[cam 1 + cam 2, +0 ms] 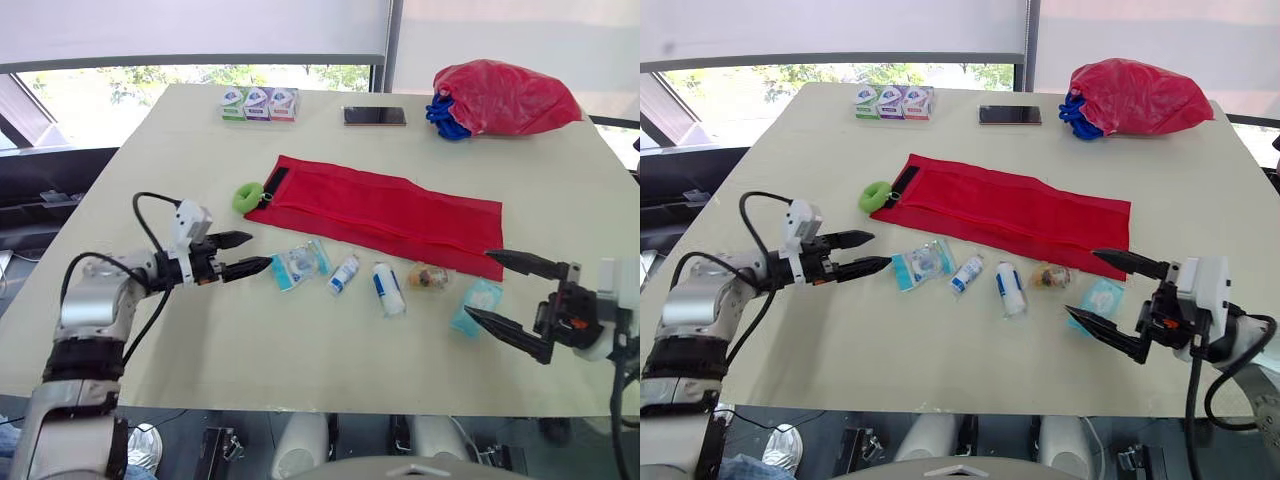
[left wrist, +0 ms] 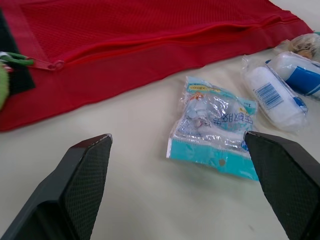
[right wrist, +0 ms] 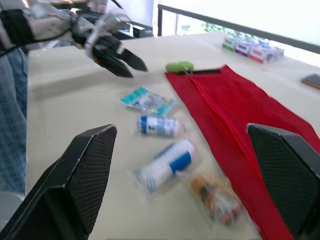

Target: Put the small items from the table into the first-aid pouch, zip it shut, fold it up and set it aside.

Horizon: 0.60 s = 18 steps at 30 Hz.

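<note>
The red first-aid pouch [image 1: 385, 212] lies flat and unfolded across the middle of the table, with a green ring [image 1: 246, 196] at its left end. Along its near edge lies a row of small items: a teal packet [image 1: 300, 264], a small white tube [image 1: 343, 274], a white gauze roll [image 1: 389, 288], an amber packet [image 1: 428, 277] and another teal packet [image 1: 478, 303]. My left gripper [image 1: 261, 250] is open just left of the first teal packet [image 2: 215, 127]. My right gripper [image 1: 477, 283] is open by the right-hand teal packet, holding nothing.
Three small tissue packs [image 1: 258, 103] and a phone [image 1: 375, 116] lie at the table's far edge. A red bag [image 1: 505, 97] with a blue cord [image 1: 445, 116] sits at the far right. Bare tabletop [image 1: 300, 360] runs along the near edge.
</note>
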Available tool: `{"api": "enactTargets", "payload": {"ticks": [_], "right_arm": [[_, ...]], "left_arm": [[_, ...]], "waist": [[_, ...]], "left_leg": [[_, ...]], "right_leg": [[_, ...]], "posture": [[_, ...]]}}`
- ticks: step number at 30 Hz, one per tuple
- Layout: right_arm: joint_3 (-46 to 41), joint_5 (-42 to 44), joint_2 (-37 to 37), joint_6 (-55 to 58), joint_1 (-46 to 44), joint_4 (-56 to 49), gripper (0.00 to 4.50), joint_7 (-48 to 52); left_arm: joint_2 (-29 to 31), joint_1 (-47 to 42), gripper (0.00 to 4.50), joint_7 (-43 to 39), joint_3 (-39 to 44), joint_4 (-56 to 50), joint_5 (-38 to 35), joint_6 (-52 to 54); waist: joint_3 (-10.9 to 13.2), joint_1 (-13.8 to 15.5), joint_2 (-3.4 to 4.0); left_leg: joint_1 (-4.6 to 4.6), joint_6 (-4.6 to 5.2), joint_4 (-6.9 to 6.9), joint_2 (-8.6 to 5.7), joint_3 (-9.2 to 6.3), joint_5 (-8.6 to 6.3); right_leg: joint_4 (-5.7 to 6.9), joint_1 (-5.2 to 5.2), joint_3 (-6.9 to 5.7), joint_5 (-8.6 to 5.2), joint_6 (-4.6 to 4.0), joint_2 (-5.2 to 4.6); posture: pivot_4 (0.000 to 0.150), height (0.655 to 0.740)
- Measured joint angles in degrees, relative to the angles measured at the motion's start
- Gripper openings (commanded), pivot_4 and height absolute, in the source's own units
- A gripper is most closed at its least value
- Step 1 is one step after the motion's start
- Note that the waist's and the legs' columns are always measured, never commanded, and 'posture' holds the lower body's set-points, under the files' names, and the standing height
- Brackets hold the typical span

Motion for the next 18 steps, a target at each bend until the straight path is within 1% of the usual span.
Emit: {"api": "enactTargets", "payload": {"ticks": [3,8,10,12,13,14,15,16,17,18], "right_arm": [[2.3,0.26,-0.1,1.27,-3.67,-1.55,4.44,-1.44],[3.94,0.18,-0.09,1.85,-6.34,-1.71,4.44,-2.43],[4.63,0.0,0.06,1.84,-7.26,-1.71,4.5,-2.52],[5.55,-0.28,0.21,1.84,-7.62,-1.71,4.5,-2.98],[5.75,-0.32,0.31,1.84,-7.62,-1.72,4.5,-3.08],[5.83,-0.47,0.41,1.84,-7.62,-1.73,4.5,-3.45],[5.83,-0.47,0.4,1.84,-7.62,-1.73,4.5,-3.47],[5.92,-0.87,0.4,1.84,-7.6,-1.88,4.5,-3.64],[6.16,-1.11,0.38,1.84,-7.58,-1.99,4.5,-3.65],[6.21,-1.2,0.38,1.84,-7.58,-2.04,4.5,-3.64]], "left_arm": [[-1.83,-3.81,4.5,-2.09,-3.18,3.57,0.77,2.33],[-2.28,-6.58,4.5,-6.12,-7.08,6.8,3.62,3.13],[-2.28,-7.59,4.0,-7.75,-8.55,7.24,4.92,2.37],[-2.86,-7.82,3.29,-8.62,-8.97,8.05,5.69,1.71],[-2.98,-7.83,3.14,-8.91,-9.02,8.35,5.75,1.69],[-3.1,-7.83,2.46,-9.53,-9.13,8.63,5.86,1.63],[-3.1,-7.83,2.39,-9.56,-9.14,8.63,5.86,1.63],[-3.08,-7.62,1.89,-10.77,-9.54,8.67,6.11,1.69],[-3.08,-7.46,1.68,-11.61,-9.72,8.67,6.13,1.85],[-3.08,-7.34,1.29,-11.97,-9.77,8.67,6.13,1.94]], "waist": [[0.01,-0.02,-0.04],[0.02,-0.03,-0.14],[0.02,0.05,-0.13],[0.01,0.01,-0.13],[0.01,-0.02,-0.13],[0.01,-0.03,-0.13],[0.01,-0.03,-0.13],[0.01,-0.03,-0.13],[0.01,-0.03,-0.13],[0.01,-0.03,-0.13]], "left_leg": [[-0.08,0.01,0.17,0.0,-0.02,-0.01],[-0.1,0.17,0.21,0.02,-0.07,-0.1],[-0.1,0.21,0.22,0.02,-0.09,-0.12],[-0.09,0.24,0.24,0.02,-0.08,-0.13],[-0.09,0.24,0.25,0.02,-0.07,-0.13],[-0.09,0.24,0.26,0.02,-0.07,-0.13],[-0.1,0.25,0.26,0.02,-0.07,-0.13],[-0.1,0.25,0.27,0.02,-0.07,-0.13],[-0.1,0.25,0.27,0.02,-0.07,-0.13],[-0.11,0.25,0.27,0.03,-0.08,-0.13]], "right_leg": [[0.01,0.0,0.02,0.0,0.01,0.04],[0.01,0.0,0.31,0.0,0.01,0.27],[0.02,0.0,0.42,0.0,0.01,0.34],[0.03,0.01,0.53,0.0,0.01,0.37],[0.04,0.01,0.55,0.0,0.01,0.37],[0.04,0.0,0.55,0.0,0.01,0.37],[0.05,0.0,0.55,0.01,0.01,0.37],[0.05,0.0,0.55,0.01,0.01,0.37],[0.05,0.0,0.55,0.01,0.01,0.38],[0.05,0.0,0.54,0.01,0.01,0.38]], "posture": [[0.15,0.74],[0.15,0.74],[0.15,0.74],[0.15,0.74],[0.15,0.74],[0.15,0.74],[0.15,0.74],[0.15,0.74],[0.15,0.74],[0.15,0.74]]}}
